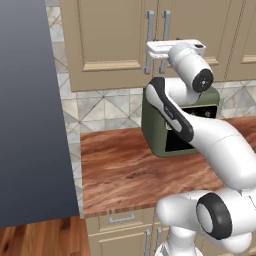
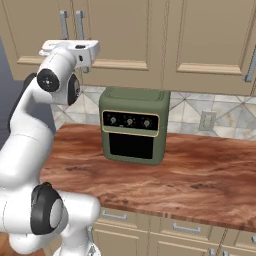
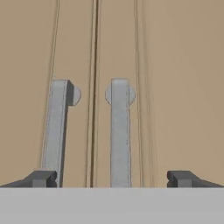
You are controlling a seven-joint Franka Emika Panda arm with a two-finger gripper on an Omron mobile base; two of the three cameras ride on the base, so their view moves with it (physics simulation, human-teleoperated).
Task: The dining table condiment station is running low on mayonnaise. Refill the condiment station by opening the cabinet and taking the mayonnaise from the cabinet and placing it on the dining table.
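Left base view: arm reaches up to the tan cabinet [image 1: 107, 40], doors shut. Claw [image 1: 161, 56] is at the two silver bar handles [image 1: 149, 42] where the doors meet, near their lower ends. Green oven [image 1: 172, 125] sits on the wood counter [image 1: 125, 175] under the cabinet, partly behind the arm. Dark grey panel [image 1: 30, 115] fills the left side. Drawer fronts [image 1: 120, 220] below the counter edge.

Right base view: hand is level against the cabinet [image 2: 165, 35], claw [image 2: 67, 50] at the lower ends of the handle pair [image 2: 80, 22]. Fingers hidden by the hand here. Oven [image 2: 134, 125] stands on the counter [image 2: 190, 175] to the right of the arm, well apart from the claw. Wall outlet [image 2: 207, 121] on the tiled backsplash right of the oven.

Hand view: claw [image 3: 112, 178] spread wide, holding nothing. Door seam runs between left handle [image 3: 56, 127] and right handle [image 3: 119, 131]; the right handle is between the fingertips [image 3: 41, 178], the left handle just above the left tip. Whether a tip touches a handle, cannot tell. Mayonnaise not seen with the doors shut.
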